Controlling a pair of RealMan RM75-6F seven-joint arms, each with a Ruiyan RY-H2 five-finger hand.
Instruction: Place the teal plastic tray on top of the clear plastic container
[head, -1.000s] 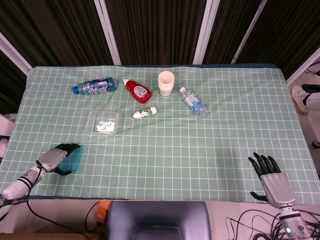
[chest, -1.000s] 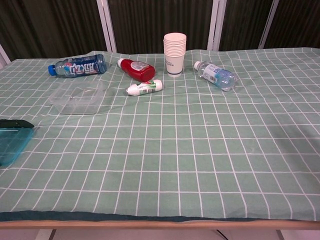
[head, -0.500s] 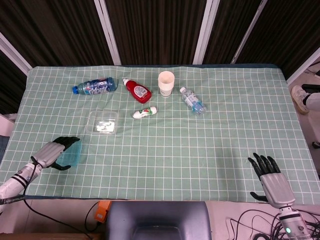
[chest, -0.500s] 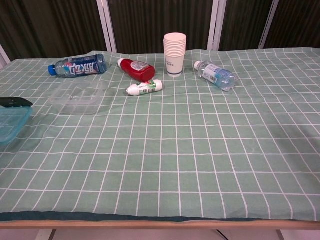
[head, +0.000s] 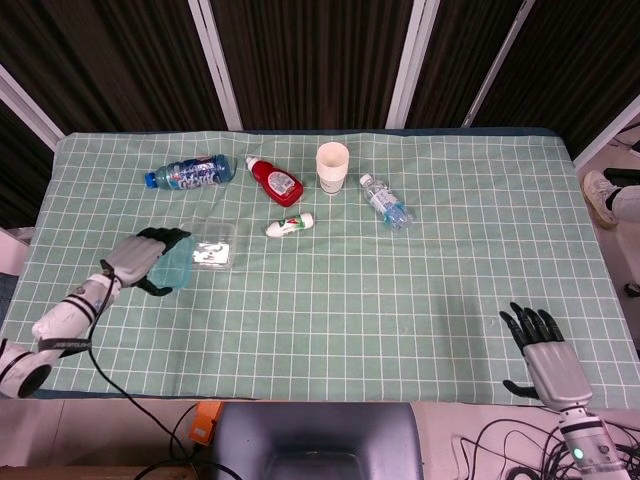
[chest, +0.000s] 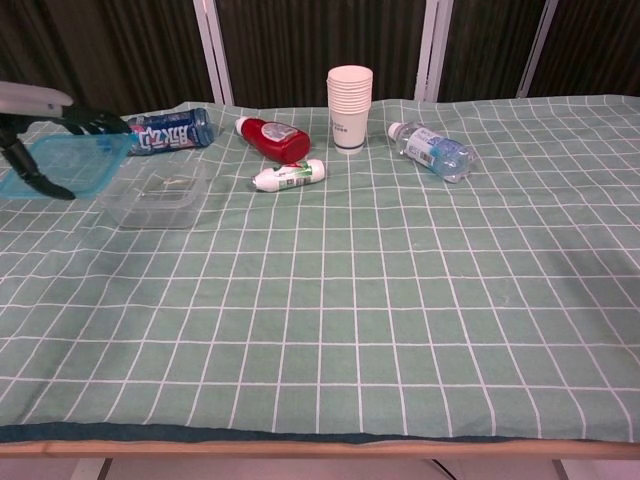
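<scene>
Only head cam shows right robot hand (head: 545, 355) open.

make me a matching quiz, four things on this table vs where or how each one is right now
Things:
1. teal plastic tray
2. clear plastic container
3. paper cup stack
4. red bottle

States:
A. standing upright near the far edge
B. held off the cloth by the left robot hand
C. lying on its side, white cap toward the back
D. sitting open on the cloth, nothing on top yet

Pairs: 1-B, 2-D, 3-A, 4-C
</scene>
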